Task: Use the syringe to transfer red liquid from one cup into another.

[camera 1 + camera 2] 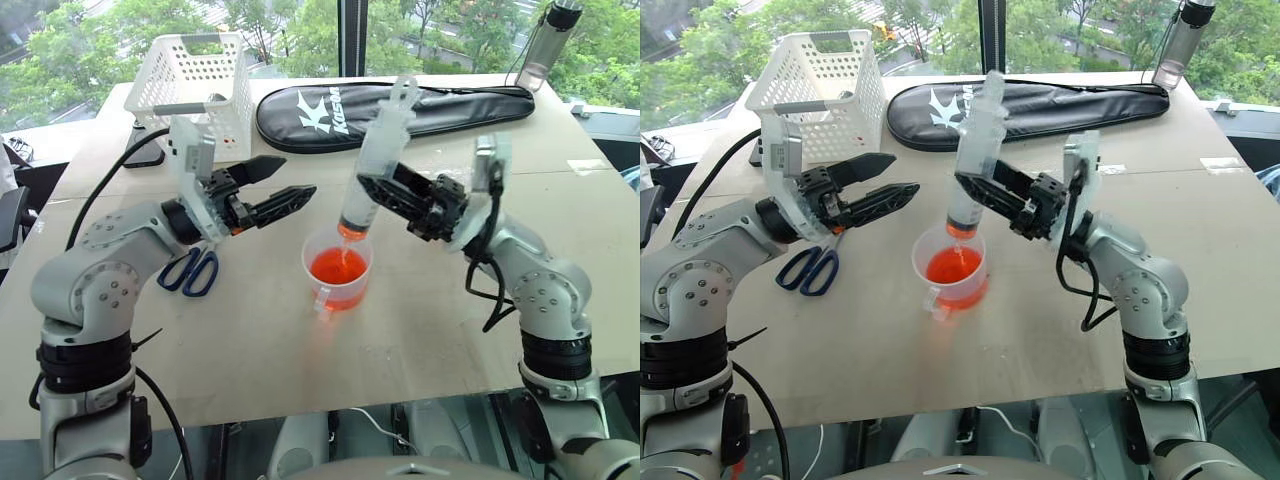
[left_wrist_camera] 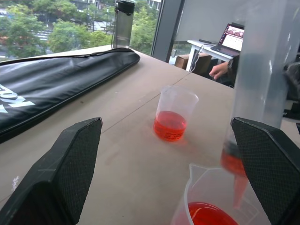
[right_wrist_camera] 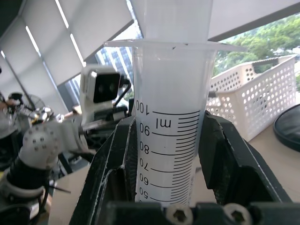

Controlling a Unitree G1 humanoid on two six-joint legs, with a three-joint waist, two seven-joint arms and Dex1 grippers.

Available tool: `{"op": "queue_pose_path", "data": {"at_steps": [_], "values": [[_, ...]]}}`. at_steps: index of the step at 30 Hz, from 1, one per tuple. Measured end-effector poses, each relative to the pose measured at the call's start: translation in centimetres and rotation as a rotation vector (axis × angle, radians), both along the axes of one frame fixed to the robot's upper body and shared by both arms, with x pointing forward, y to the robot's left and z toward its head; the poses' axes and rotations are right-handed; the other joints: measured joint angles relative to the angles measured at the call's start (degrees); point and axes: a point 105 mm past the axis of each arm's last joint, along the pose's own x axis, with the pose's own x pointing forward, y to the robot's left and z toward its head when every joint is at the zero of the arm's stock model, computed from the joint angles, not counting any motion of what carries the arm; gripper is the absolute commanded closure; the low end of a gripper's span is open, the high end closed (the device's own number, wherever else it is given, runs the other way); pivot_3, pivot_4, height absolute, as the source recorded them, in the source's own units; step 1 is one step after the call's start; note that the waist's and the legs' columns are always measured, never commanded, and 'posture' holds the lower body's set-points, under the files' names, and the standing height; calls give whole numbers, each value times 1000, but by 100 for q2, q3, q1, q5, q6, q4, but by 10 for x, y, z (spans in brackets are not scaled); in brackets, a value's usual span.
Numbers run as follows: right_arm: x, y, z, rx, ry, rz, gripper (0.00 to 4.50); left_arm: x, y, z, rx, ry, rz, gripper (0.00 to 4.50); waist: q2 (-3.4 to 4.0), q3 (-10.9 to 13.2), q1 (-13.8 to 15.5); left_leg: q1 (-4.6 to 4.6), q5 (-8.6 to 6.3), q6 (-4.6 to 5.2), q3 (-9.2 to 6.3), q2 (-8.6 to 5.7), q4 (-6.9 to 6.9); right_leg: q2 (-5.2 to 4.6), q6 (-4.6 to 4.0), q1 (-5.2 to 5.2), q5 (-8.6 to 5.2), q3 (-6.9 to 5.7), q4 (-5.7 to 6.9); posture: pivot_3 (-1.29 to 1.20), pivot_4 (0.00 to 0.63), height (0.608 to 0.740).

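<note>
A: Two cups, where are they from my hands?
B: Your right gripper [image 1: 385,190] is clamped on the syringe [image 1: 375,165], which stands nearly upright, plunger end tipped away from you, nozzle down over the handled cup [image 1: 337,268] of red liquid [image 1: 337,265]. The tapered nozzle looks red, and there's some red in the barrel's lower end.
A: And the small cup?
B: The small cup [image 2: 174,112] sits on the table [image 1: 420,320] further out, beyond the handled one, with a little red in it.
A: Left side?
B: Left gripper [image 1: 278,190] is spread wide, holding nothing, level, fingers pointing at the syringe from just beside it.
A: So next?
B: My guess: the right arm carries the syringe forward, since it's nearer and already has it. Drips are the risk.
</note>
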Motion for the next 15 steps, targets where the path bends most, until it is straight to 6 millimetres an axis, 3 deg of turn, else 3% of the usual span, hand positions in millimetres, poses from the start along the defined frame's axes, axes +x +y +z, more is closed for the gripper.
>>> {"op": "queue_pose_path", "data": {"at_steps": [3, 8, 12, 15], "values": [[6, -13, 11, 41, 9, -62, 3064, 1, -3, 5, -31, -6, -2, 12, 0, 0, 6, -1, 0, 0, 0, 0, 0, -1, 0, 0, 0, -1, 0, 0, 150, 724], [24, -52, 38, -35, -102, -321, 3064, 5, -13, 30, -92, -48, 9, 12, -1, 0, 36, -3, 0, 1, 0, -4, 1, -4, 0, 0, 0, -2, -2, 0, 150, 724], [41, -76, 39, -129, -144, -509, 3064, 10, -23, 46, -104, -79, 28, 12, -1, 0, 3, -1, 0, 1, 7, -4, -1, -1, 1, 0, 0, 4, 0, 0, 150, 724], [56, -91, 32, -204, -151, -622, 3064, 13, -42, 58, -99, -96, -23, 12, -1, 1, 12, -4, 0, 2, 7, -6, 0, -1, 1, 0, 0, 2, -1, 0, 150, 724]]}}
